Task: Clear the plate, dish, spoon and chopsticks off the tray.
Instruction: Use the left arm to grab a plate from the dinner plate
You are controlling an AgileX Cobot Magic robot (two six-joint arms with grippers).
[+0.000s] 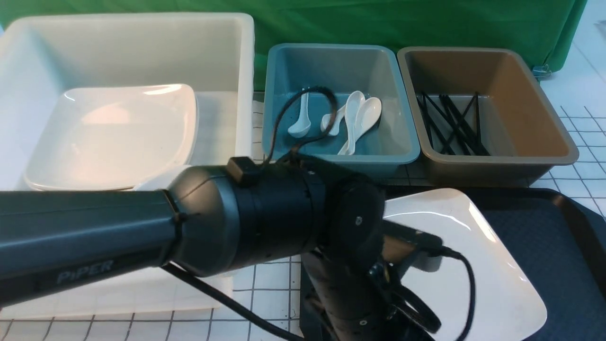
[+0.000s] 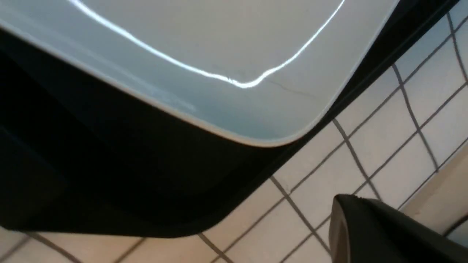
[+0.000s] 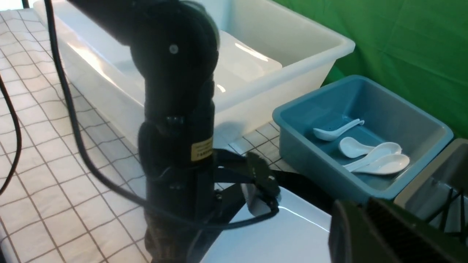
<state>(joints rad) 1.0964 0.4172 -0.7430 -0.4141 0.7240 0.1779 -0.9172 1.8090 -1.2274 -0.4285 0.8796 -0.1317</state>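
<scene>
While the left arm (image 1: 94, 232) stretches across the foreground, the count stands thus: three bins along the back, namely a white tub (image 1: 142, 47), a blue bin (image 1: 341, 61) and a brown bin (image 1: 521, 94). Four white soup spoons (image 1: 355, 118) lie in the blue bin. A crossed heap of black chopsticks (image 1: 450, 123) lies in the brown bin (too tangled to count surely). Three white square plates show: two stacked inside the white tub, and the plate (image 1: 473, 265) lying on the black tray (image 1: 544, 246), toward its left end.

The left pincer (image 2: 369, 233) is closed. One dark finger shows over the checked cloth (image 2: 321, 197), just off the tray's corner and apart from the plate's rim, with nothing seen in it. The right pincer (image 3: 369, 237) shows only a dark edge, but it is closed.
</scene>
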